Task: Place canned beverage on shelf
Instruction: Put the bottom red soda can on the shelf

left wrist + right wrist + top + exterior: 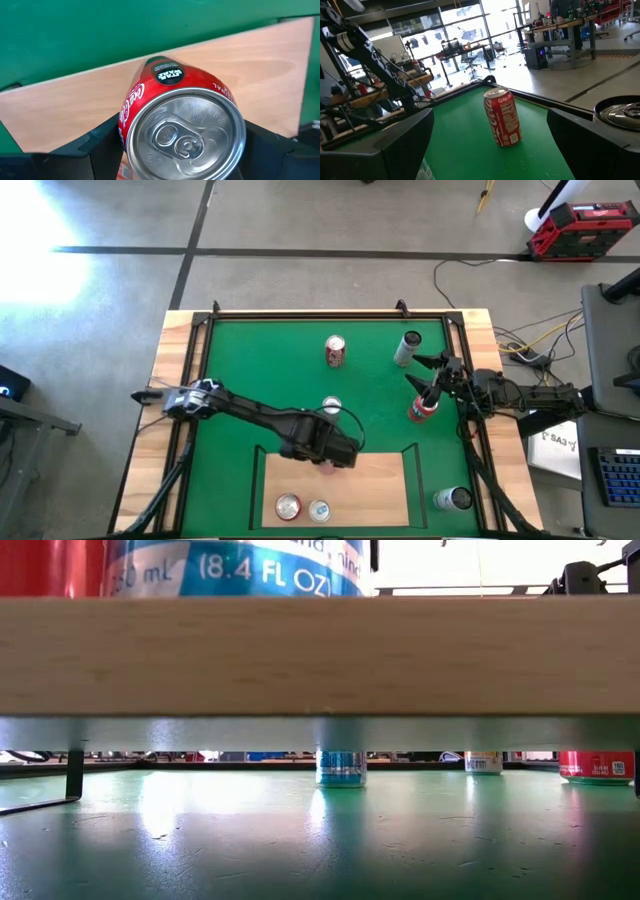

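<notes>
A: Can (182, 127), red with a silver top, where is it?

B: Clamped in the left gripper (182, 150). In the left wrist view it sits between the two dark fingers (100, 150), top end toward the camera, and the pale wood of the shelf (75, 107) lies right behind it.

A: And from above?

B: The left gripper (330, 452) is over the far edge of the shelf (385, 490), at the near middle of the green mat (260, 370). The arm hides most of the held can there. Whether the can touches the board, I cannot tell.

A: Anything already on the shelf?

B: Two cans near its front left: a red one (288, 506) and a paler one (319, 510), side by side. In the low view they rise above the board's edge (320, 655) at the top left.

A: The right gripper?

B: The right gripper (428, 376) is spread wide and holds nothing. It hangs near the mat's right side, by a red can (422, 409). Its own wrist view shows an upright red can (503, 124) out ahead on the mat, between the two fingers but clear of both.

A: Other cans on the tabletop?

B: A red one (335, 351) near the far middle, a grey one (407, 348) upright to its right, a silver-topped one (331, 407) mid-mat, and one (452, 499) at the near right beside the shelf.
</notes>
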You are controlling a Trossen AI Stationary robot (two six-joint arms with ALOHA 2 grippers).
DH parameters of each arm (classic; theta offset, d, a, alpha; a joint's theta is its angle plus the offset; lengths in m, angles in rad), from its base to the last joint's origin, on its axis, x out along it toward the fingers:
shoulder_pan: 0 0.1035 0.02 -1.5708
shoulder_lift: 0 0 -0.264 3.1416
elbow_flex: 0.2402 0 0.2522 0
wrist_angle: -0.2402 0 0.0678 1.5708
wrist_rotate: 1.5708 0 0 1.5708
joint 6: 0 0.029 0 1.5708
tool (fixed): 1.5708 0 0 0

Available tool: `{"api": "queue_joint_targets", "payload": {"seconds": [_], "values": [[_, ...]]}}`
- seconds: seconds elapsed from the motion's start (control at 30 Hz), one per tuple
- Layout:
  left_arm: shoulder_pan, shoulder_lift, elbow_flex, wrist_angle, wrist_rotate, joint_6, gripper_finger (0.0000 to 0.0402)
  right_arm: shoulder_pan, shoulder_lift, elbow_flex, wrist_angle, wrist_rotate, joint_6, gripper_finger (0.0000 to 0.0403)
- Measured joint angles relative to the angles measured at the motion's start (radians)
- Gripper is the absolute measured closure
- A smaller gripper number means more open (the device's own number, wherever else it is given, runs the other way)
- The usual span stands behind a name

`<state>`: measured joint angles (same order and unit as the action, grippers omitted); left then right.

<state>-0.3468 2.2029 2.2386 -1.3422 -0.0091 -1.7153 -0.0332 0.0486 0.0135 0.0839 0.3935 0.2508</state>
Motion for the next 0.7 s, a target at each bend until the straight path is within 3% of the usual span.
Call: {"api": "queue_joint_targets", "payload": {"seconds": [0.27,0.7], "values": [[-0.018,0.069,0.119,-0.008,0.0,0.001,0.0114,0.0,0.0,0.0,-0.001,0.0,0.0,0.0022],[-0.046,0.078,0.107,-0.019,0.022,-0.081,0.0113,0.0,0.001,0.0,-0.004,0.0,0.0,0.0022]]}}
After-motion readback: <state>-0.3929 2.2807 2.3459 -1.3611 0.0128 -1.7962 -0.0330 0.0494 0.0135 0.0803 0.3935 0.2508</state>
